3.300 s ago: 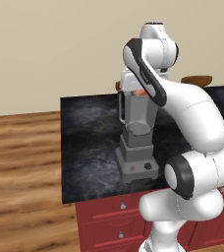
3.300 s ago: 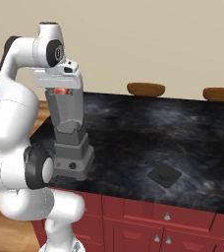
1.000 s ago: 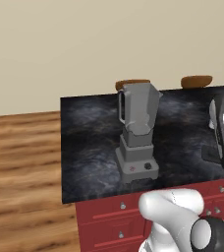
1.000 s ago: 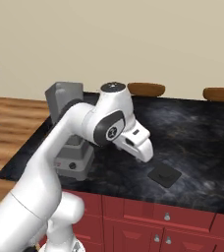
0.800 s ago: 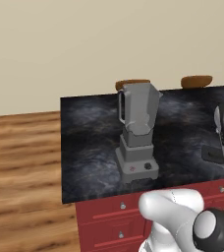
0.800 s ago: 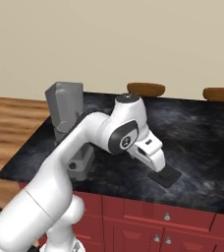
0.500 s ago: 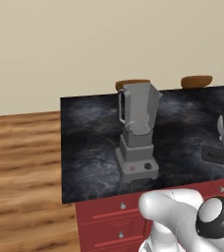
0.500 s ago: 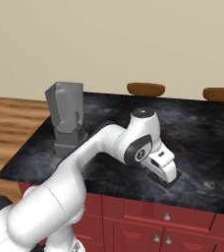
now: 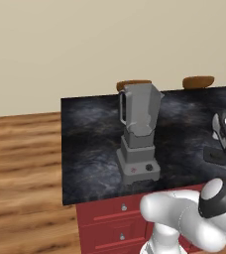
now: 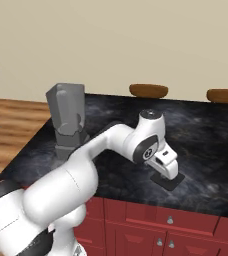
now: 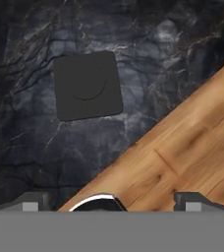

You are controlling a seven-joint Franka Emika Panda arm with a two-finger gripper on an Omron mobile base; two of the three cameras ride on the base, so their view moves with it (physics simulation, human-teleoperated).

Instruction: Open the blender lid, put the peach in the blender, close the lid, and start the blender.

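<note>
The grey blender (image 9: pixel 140 131) stands on the black marble counter (image 9: pixel 90 144) with its jar open at the top; the right base view shows the blender (image 10: pixel 66 119) at the counter's left. The blender lid (image 11: pixel 87 84), a flat dark square, lies on the counter close to the front edge, and it also shows as the blender lid (image 10: pixel 169 181) and the blender lid (image 9: pixel 215 157). My gripper (image 11: pixel 111 199) hangs just above the lid, open, with its fingertips (image 11: pixel 33 200) wide apart and nothing between them. In the right base view the gripper (image 10: pixel 166 172) points down at the lid. The peach is hidden.
Two brown stool tops (image 10: pixel 148 90) (image 10: pixel 225 95) stand behind the counter. Red cabinet drawers (image 9: pixel 115 218) run below the counter's front edge. Wooden floor (image 11: pixel 182 147) lies beyond that edge, just past the lid.
The arm has swung from above the blender jar to the right and come down over the lid near the counter's front edge. The blender and lid have not moved.
</note>
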